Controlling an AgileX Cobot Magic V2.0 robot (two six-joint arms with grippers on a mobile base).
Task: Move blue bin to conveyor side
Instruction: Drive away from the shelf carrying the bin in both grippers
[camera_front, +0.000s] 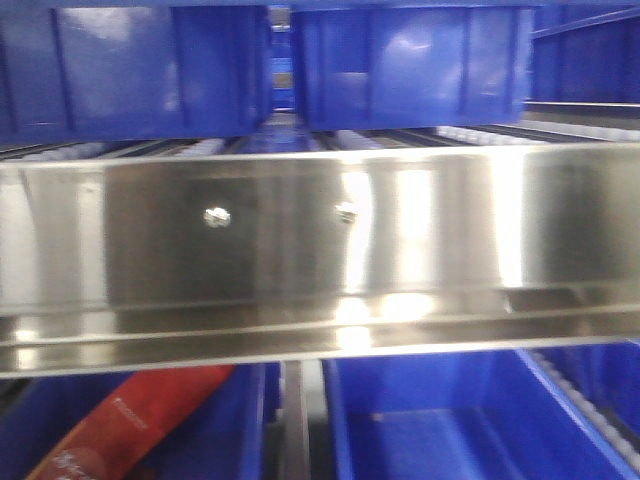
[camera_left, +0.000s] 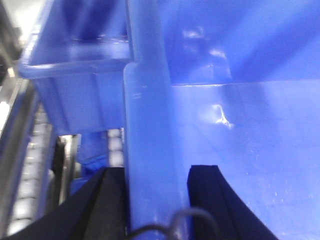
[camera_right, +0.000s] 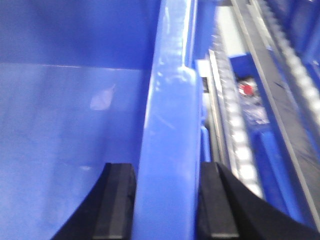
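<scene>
**Containers.** The blue bin is held at two opposite walls and sits over the roller rack. In the left wrist view, the left gripper straddles the thickened rim lip. One of its black fingers is outside the wall and the other inside, both pressed against the plastic. In the right wrist view, the right gripper clamps the opposite rim in the same way, its fingers closed on the wall. The visible interior of the bin shows bare glossy floor and wall. A neighbouring bin stands just beyond the left rim.

In the front view, two upper bins sit side by side on the upper level. Below, the lower-left bin contains a red package lying tilted. The lower-right bin shows a plain blue floor. This view does not show which bin is the gripped one.

**Surface.** A stainless-steel rack crosses the front view horizontally. It is polished and reflective, with two bolt heads. Rows of white rollers run alongside the bins.

**Materials.** The bins are smooth, glossy blue plastic with rounded rim corners. The gripper fingers are matte black.
</scene>
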